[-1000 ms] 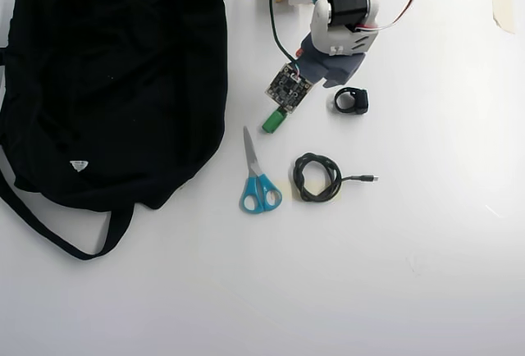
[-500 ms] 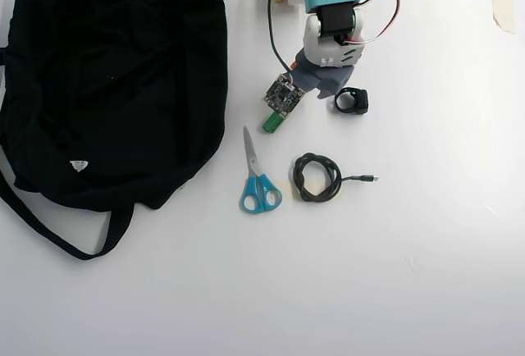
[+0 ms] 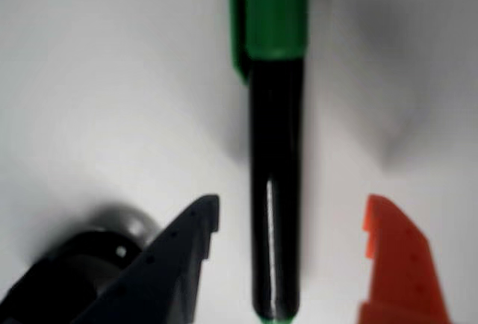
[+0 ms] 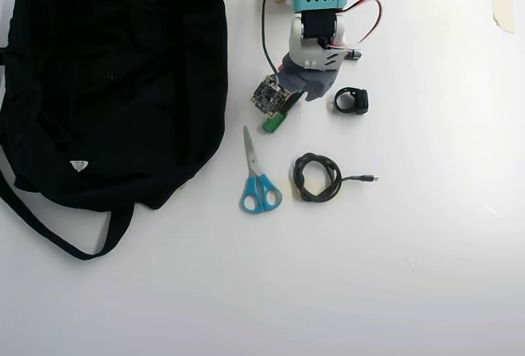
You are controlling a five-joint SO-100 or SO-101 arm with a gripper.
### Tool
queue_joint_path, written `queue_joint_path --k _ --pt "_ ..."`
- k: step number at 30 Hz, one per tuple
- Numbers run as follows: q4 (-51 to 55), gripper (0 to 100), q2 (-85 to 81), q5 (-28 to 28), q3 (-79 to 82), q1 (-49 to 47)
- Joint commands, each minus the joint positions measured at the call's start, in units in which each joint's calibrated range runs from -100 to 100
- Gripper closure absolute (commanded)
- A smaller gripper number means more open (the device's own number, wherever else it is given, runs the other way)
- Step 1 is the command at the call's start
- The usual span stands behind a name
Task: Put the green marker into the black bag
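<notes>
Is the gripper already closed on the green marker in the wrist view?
No, both fingers of the gripper stand clear of the green marker, with white table showing on either side.

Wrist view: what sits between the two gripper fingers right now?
In the wrist view, the green marker lies lengthwise in the gap of the open gripper, its black barrel between the dark finger and the orange finger, touching neither.

The marker (image 3: 275,189) had a glossy black plastic barrel and smooth green cap. The bag (image 4: 115,77) was matt black cloth. The table (image 4: 394,274) looked smooth, white.
</notes>
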Motion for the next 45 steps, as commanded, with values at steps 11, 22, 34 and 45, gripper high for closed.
queue_joint_path --k 11,22,34,45 --pt "-1.94 75 -1.37 1.41 0.74 -0.14" --pt "-1.94 75 3.11 2.82 -0.16 -0.29" --pt "-3.92 76 8.43 2.88 -2.22 0.08" --pt "-3.92 93 8.43 2.88 -1.86 0.16"
